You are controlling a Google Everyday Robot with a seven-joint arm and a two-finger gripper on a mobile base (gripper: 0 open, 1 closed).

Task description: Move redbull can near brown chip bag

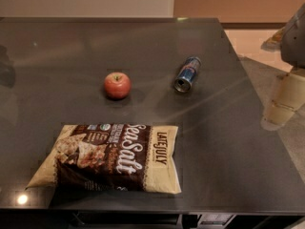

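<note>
We log redbull can 1 o'clock of brown chip bag, tool at 3 o'clock, its state open

On the dark table I see the brown chip bag near-left, an apple mid-table and the redbull can lying far-right; the gripper is at the right edge.

Brown chip bag, near worktop front edge, left of ctr: big white "Sea Salt", plus "LATE JULY" on tan strip. Small print illegible. Redbull can: no readable txt. Gripper over right edge.
</note>
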